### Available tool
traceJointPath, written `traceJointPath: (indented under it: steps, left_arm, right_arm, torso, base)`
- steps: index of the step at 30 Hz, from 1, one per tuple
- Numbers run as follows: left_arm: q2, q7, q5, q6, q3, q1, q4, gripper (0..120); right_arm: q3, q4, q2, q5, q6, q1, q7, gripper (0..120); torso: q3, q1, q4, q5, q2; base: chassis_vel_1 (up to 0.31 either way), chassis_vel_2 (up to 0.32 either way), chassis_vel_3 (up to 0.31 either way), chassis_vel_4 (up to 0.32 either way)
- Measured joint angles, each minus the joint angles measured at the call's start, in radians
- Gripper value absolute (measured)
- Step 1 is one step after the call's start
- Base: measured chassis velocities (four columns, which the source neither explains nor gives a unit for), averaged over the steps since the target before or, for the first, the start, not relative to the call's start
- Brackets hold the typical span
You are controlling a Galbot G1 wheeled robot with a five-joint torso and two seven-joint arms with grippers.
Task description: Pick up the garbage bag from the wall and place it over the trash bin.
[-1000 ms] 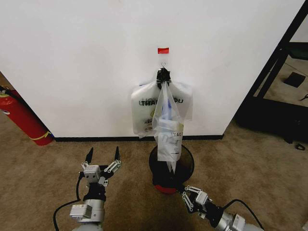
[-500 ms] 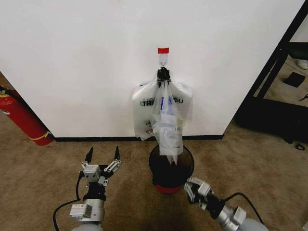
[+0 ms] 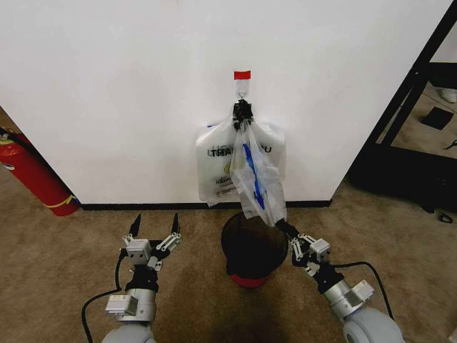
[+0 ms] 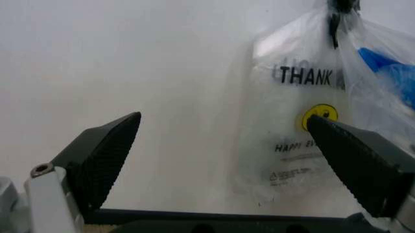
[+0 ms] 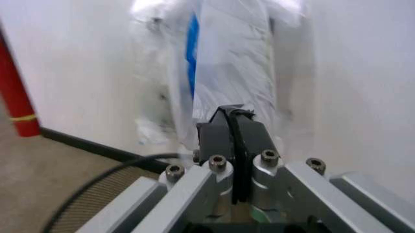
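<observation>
Head view showed the wall (image 3: pixel 128 93) rising ahead of both end effectors, white above a black baseboard. The trash bin (image 3: pixel 251 250) stood on the carpet between the two arms, just beside the right end effector (image 3: pixel 283 227) and a little below it. Up the wall from that end effector hung the flat bundle of bags (image 3: pixel 220 166) under a black tie, and in front of the bundle the garbage bag (image 3: pixel 258 180) draped down to the fingertips. The right end effector was closed, its fingers pressed together on nothing and only touching the bag's lower corner just above the bin's rim; the right wrist view showed the two pads meeting with the crinkled plastic (image 5: pixel 230 58) rising directly behind them. The left end effector (image 3: pixel 154 226) hung apart from the bag on the bin's other side, its fingers spread wide and holding nothing.
</observation>
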Motion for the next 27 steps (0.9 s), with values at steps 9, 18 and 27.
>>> traceJointPath:
  steps: [9,18,27]
  left_arm:
    - [0.014,-0.008,-0.030,0.019,0.025,-0.031,0.013,100]
    - [0.105,-0.038,-0.139,0.134,0.148,-0.191,-0.032,100]
    - [0.085,-0.041,-0.147,0.137,0.143,-0.187,-0.025,100]
  right_arm:
    - [0.024,0.030,-0.003,-0.020,-0.035,-0.038,0.053,26]
    - [0.020,0.041,-0.013,-0.015,-0.050,-0.027,0.054,58]
    - [-0.064,0.019,-0.125,0.158,-0.116,0.159,0.018,91]
  torso:
    - [0.000,0.000,0.0000,0.0000,0.000]
    - [0.000,0.000,-0.0005,0.0000,0.000]
    - [0.000,0.000,0.0001,-0.0002,0.000]
  base:
    - [0.000,0.000,0.000,0.000]
    - [0.000,0.000,0.000,0.000]
    - [0.000,0.000,0.000,0.000]
